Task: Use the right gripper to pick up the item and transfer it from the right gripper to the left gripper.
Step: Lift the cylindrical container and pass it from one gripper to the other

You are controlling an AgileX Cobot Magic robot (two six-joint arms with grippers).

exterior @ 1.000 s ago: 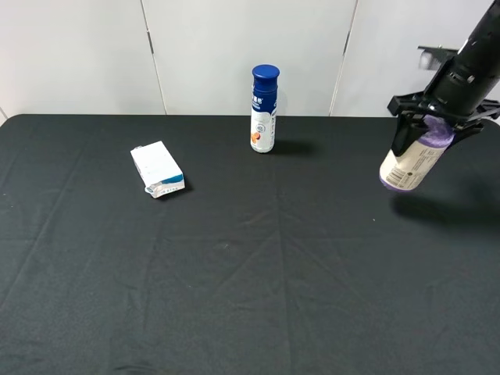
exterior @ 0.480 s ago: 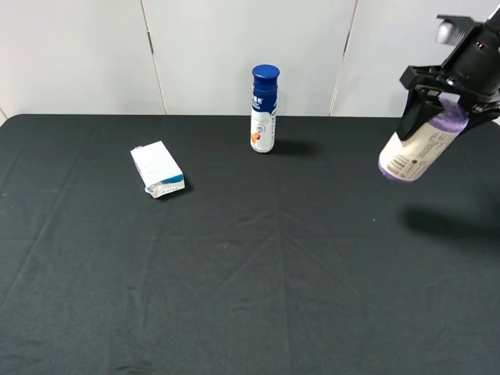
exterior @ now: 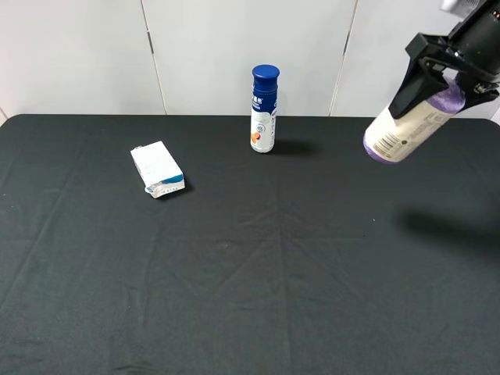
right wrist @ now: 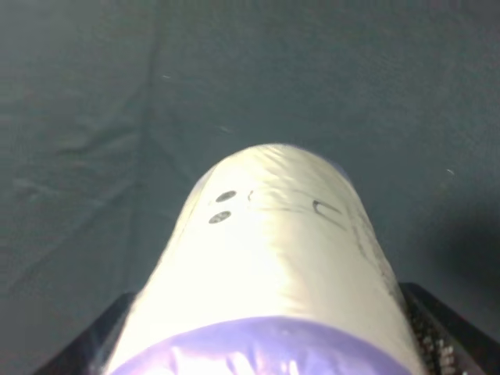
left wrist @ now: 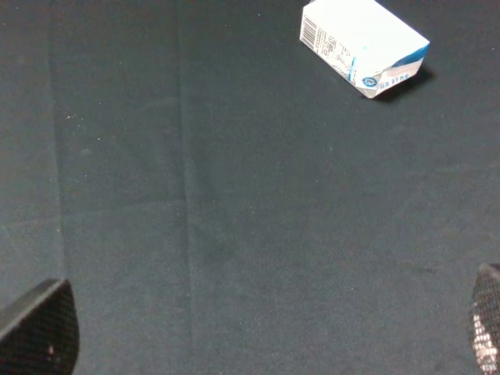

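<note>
A black-clothed desk point(exterior: 234, 273) stands before a white panelled wall point(exterior: 78, 55). Right of the bottle point(exterior: 264, 109), the item point(exterior: 406, 129) has risen and edged closer since a second ago. The right end effector point(exterior: 439, 92) clamps its purple upper end, holding it tilted, airborne. The left end effector point(left wrist: 262, 336) is spread wide.

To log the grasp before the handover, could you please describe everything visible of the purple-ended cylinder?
The item is a stout cylinder with lilac-purple ends and a cream label with dark print, glossy like plastic. It hangs tilted, lower end leftward in the high view, clear above the black table, which carries its shadow. Only the right gripper touches it, clamped across its upper purple end.
</note>
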